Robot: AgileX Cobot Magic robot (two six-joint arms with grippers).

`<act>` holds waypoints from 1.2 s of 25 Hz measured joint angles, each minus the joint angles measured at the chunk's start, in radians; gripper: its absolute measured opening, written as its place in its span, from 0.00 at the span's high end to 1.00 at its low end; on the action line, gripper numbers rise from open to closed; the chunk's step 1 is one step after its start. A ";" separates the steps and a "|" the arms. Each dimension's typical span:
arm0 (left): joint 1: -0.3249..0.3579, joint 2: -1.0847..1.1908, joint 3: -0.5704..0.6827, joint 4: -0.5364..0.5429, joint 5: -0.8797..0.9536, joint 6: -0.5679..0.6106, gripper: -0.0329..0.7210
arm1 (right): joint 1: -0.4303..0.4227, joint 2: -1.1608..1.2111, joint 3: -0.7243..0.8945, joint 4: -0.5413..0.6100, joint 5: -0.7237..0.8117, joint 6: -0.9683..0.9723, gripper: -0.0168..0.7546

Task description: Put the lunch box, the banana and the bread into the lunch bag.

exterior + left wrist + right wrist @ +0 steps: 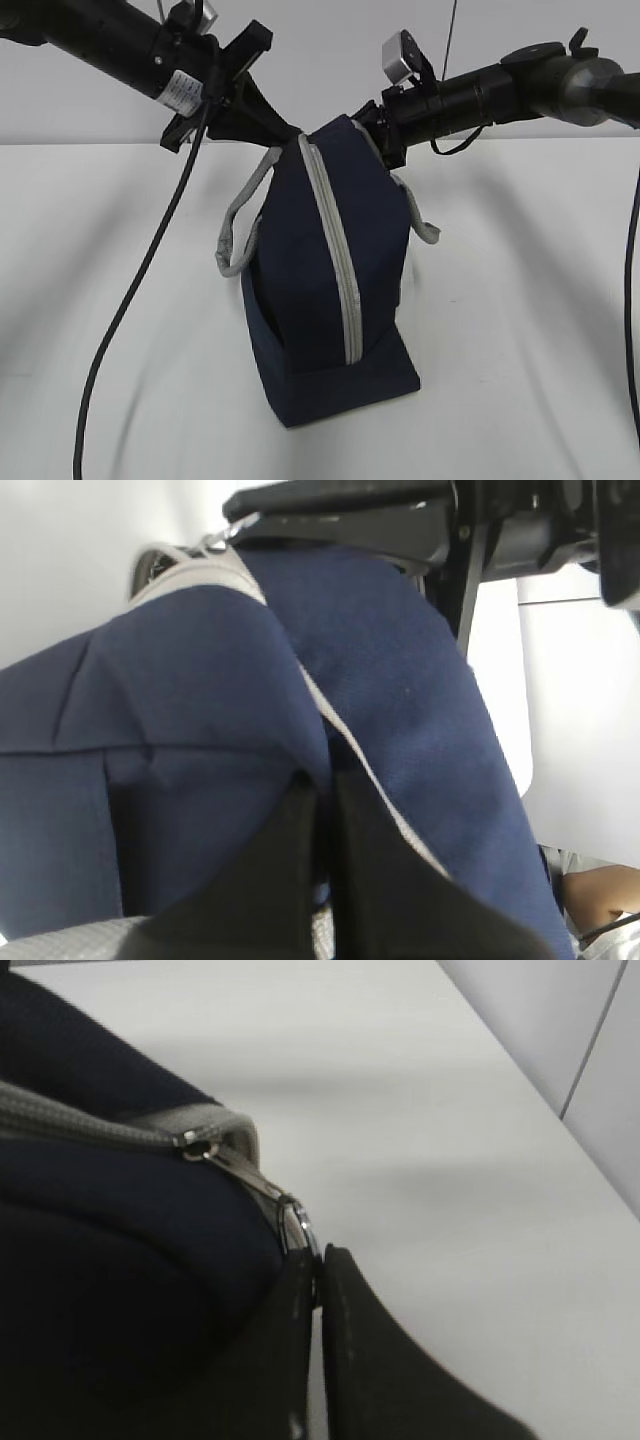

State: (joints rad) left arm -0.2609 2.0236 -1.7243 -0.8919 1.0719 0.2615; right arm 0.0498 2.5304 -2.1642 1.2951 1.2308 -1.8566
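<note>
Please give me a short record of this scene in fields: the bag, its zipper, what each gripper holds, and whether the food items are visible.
bag: large navy-blue fabric lunch bag, standing on the white table
zipper: grey zipper, closed along the visible length
left gripper: shut, pinching the bag's navy fabric
right gripper: shut on the metal ring pull at the zipper's end
handles: grey webbing handles, hanging loose
lunch box, banana, bread: not visible in any view

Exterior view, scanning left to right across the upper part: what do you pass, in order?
Left arm → left grey handle → zipper on the lunch bag → right grey handle → right arm.
</note>
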 joint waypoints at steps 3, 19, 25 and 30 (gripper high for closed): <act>0.000 0.000 0.000 0.000 -0.003 0.005 0.95 | 0.000 0.001 -0.002 -0.038 0.004 0.035 0.98; 0.036 -0.002 0.000 0.080 -0.033 0.009 0.42 | -0.019 0.002 -0.075 -0.056 -0.018 0.340 0.44; 0.129 -0.025 0.000 0.136 -0.030 0.008 0.34 | -0.062 0.002 -0.164 -0.070 -0.018 0.759 0.36; 0.143 -0.070 0.000 0.347 -0.001 -0.074 0.34 | -0.087 0.000 -0.250 -0.286 -0.018 1.201 0.36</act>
State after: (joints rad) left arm -0.1183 1.9540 -1.7243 -0.5449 1.0708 0.1872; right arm -0.0373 2.5303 -2.4145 1.0095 1.2124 -0.6553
